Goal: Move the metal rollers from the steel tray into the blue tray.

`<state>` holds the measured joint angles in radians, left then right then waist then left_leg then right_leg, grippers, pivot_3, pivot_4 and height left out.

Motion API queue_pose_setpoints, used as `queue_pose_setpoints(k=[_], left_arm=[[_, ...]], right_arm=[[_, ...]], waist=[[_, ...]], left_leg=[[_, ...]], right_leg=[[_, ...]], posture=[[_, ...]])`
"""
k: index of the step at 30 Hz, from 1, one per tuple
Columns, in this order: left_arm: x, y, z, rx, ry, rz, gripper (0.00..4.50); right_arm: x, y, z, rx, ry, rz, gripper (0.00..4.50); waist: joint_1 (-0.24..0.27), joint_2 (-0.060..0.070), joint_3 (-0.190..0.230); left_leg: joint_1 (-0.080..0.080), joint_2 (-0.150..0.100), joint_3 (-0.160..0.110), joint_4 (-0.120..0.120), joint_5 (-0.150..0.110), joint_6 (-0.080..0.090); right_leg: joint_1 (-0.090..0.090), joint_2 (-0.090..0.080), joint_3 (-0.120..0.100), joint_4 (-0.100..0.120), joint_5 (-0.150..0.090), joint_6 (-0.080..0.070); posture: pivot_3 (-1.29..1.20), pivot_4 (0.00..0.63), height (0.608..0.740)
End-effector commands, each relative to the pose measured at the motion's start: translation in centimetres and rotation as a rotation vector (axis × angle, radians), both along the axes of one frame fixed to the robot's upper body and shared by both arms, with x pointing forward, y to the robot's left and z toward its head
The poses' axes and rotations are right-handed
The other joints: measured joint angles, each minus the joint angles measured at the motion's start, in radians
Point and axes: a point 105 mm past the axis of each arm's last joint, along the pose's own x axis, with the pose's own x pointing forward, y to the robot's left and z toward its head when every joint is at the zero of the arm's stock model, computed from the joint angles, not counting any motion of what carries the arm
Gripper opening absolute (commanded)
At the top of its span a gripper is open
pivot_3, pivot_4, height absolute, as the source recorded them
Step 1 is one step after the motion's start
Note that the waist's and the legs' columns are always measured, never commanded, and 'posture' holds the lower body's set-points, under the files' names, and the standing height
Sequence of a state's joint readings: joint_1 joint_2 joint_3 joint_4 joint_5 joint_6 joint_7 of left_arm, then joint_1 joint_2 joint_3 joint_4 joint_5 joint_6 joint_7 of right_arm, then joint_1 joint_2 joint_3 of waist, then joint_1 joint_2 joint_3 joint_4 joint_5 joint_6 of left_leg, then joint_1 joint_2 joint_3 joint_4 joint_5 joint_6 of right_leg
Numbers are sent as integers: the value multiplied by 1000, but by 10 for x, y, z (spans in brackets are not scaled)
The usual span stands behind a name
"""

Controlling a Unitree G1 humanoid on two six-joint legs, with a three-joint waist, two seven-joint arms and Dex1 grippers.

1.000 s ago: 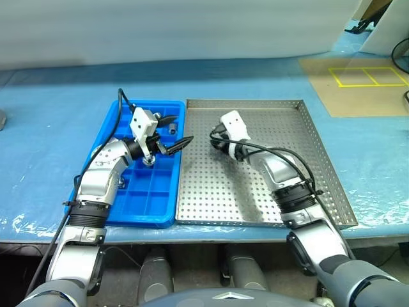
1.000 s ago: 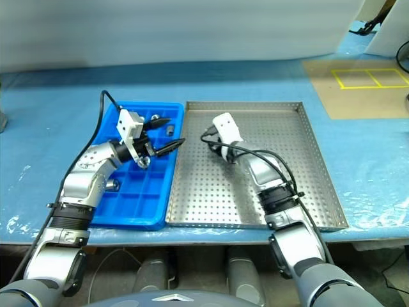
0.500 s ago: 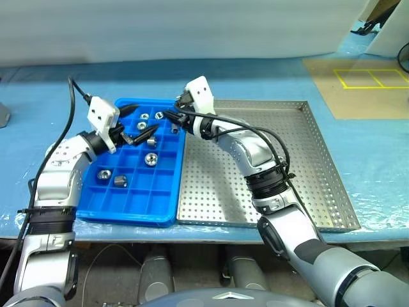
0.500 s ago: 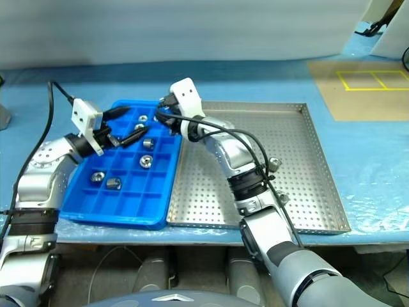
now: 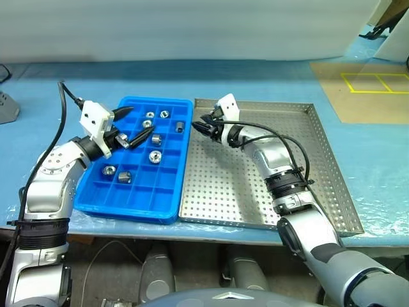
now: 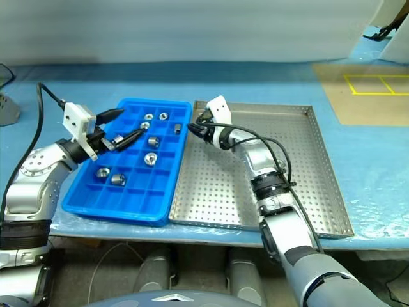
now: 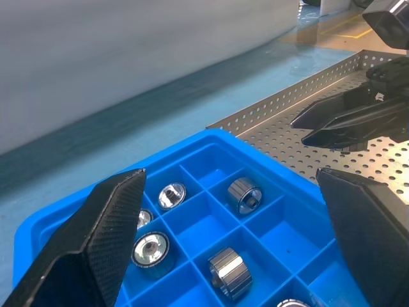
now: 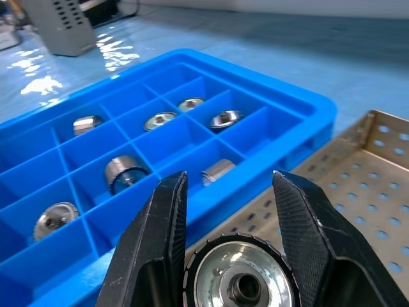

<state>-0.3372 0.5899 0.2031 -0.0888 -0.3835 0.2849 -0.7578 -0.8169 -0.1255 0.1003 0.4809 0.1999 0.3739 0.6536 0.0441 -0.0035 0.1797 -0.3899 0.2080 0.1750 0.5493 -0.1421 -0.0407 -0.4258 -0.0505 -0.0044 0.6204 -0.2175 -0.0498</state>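
Note:
The blue tray (image 5: 137, 192) lies left of the steel tray (image 5: 300, 185), the two side by side. Several metal rollers (image 5: 154, 156) sit in the blue tray's compartments, seen close in the left wrist view (image 7: 228, 272). My left gripper (image 5: 142, 119) hovers open over the blue tray's far left part with nothing between its fingers (image 7: 108, 224). My right gripper (image 5: 198, 124) is above the steel tray's far left corner, pointing at the blue tray. It is shut on a metal roller (image 8: 241, 281), hollow end toward the camera, between the fingers (image 8: 160, 230).
Both trays rest on a blue sheet covering the table (image 5: 64, 83). A brown board with yellow tape squares (image 5: 364, 86) lies at the far right. A grey object (image 5: 6, 105) sits at the far left edge. A pale wall (image 5: 192, 32) runs behind.
The left gripper has swung left from the blue tray's right side to its left part. The right gripper reached from the steel tray over the blue tray, then drew back to the rim.

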Motion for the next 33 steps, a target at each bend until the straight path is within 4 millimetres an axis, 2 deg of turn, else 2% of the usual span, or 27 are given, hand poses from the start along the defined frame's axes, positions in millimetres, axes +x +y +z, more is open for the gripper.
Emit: queue_pose_setpoints(k=[1,11,15,33], left_arm=[[-4,2,13,8,-46,4,4500],[-7,5,10,9,-44,21,4500],[-8,6,8,8,-41,28,4500],[-14,10,4,1,-36,67,4500]], right_arm=[[-4,12,18,22,-86,70,1687],[-15,35,26,98,-113,146,1687],[-16,42,23,91,-102,155,1687],[-47,70,17,110,-37,348,1687]], waist=[[0,0,0],[0,0,0],[1,0,0],[4,0,0]], left_leg=[[0,0,0,0,0,0],[0,1,0,0,0,0],[0,1,0,0,0,1],[0,1,-1,0,-1,1]], right_leg=[[0,0,0,0,0,0],[0,0,-1,0,0,0],[0,0,-1,0,0,0],[0,0,-2,0,0,0]], posture=[[-41,150,740],[-10,150,740],[5,150,740],[40,150,740]])
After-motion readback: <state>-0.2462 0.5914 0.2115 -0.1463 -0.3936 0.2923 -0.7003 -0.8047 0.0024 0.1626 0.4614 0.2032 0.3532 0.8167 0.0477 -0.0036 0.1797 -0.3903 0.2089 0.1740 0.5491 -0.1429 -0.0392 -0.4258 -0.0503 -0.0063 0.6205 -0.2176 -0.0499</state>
